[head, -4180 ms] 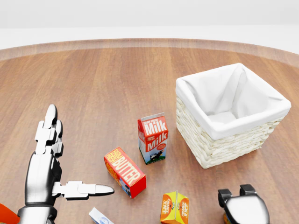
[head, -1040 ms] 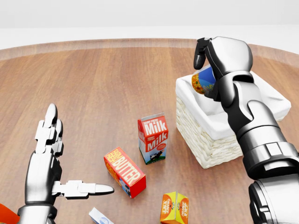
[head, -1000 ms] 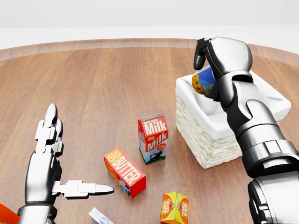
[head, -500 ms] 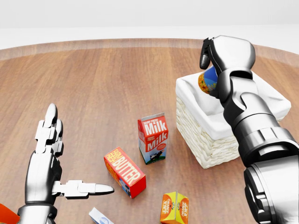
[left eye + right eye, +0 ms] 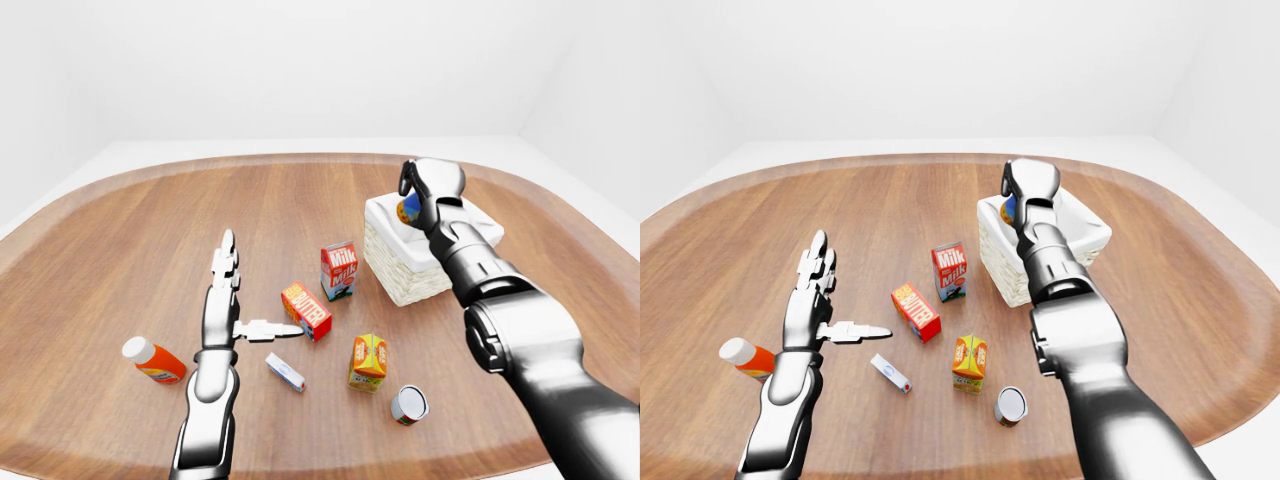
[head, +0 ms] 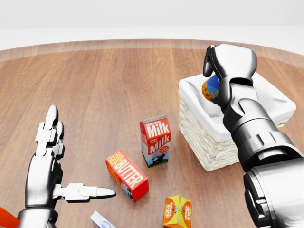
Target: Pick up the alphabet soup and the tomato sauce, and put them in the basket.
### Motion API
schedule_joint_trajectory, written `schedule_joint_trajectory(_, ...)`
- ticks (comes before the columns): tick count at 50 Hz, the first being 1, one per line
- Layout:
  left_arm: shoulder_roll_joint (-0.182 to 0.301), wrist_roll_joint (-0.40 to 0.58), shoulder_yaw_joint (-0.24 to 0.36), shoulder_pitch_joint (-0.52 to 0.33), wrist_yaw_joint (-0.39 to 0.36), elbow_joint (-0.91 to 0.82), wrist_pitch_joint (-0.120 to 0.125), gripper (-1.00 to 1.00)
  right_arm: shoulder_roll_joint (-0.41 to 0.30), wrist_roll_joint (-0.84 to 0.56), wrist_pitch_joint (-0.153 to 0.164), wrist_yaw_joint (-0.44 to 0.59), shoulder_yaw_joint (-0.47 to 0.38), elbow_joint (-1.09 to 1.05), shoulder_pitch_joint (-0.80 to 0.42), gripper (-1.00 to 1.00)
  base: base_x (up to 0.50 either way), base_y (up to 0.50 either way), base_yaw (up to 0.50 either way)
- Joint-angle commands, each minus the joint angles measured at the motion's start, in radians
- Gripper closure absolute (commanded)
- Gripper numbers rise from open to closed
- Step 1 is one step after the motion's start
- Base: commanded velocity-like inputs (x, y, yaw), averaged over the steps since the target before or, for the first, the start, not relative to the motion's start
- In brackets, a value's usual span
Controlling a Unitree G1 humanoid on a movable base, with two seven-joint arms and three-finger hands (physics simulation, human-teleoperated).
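My right hand [image 6: 214, 78] is shut on a can with a blue and orange label [image 6: 210, 89], the alphabet soup by its look. It holds the can tilted over the left part of the white-lined wicker basket [image 6: 205, 148], just above the lining. A second can [image 5: 409, 404], upright with a red label, stands on the table near the bottom of the left-eye view, below the basket. My left hand [image 6: 71, 161] hovers open at the lower left, fingers straight and thumb out, holding nothing.
On the wooden table left of the basket stand a milk carton [image 6: 155, 140], a butter box [image 6: 126, 175] and an orange carton [image 6: 177, 212]. A small white box [image 5: 285, 371] and an orange bottle [image 5: 153, 360] lie near my left arm.
My right hand has come up from the bottom edge with the can. Over the last second it has moved slightly right and down over the basket. The left hand has not moved.
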Motion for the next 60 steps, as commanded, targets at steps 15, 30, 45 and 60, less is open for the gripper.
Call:
schedule_joint_trajectory(15,0.000,0.001,0.000,0.009,-0.006,-0.012,0.000,-1.00,0.008,-0.010,0.000,-0.063,0.005,0.000,0.001,1.00,0.00,0.00,0.00)
schedule_joint_trajectory(30,-0.001,0.003,-0.002,0.007,-0.004,-0.017,0.000,-1.00,-0.007,-0.011,0.000,-0.056,-0.001,0.006,0.025,1.00,0.00,0.00,0.00)
schedule_joint_trajectory(45,0.000,0.000,0.000,0.008,-0.003,-0.008,0.000,-1.00,-0.014,-0.009,0.000,-0.057,-0.005,0.008,0.038,1.00,0.00,0.00,0.00)
schedule_joint_trajectory(60,0.000,0.003,-0.002,0.006,-0.003,-0.004,0.000,-1.00,-0.013,-0.007,0.000,-0.057,-0.006,0.012,0.055,1.00,0.00,0.00,0.00)
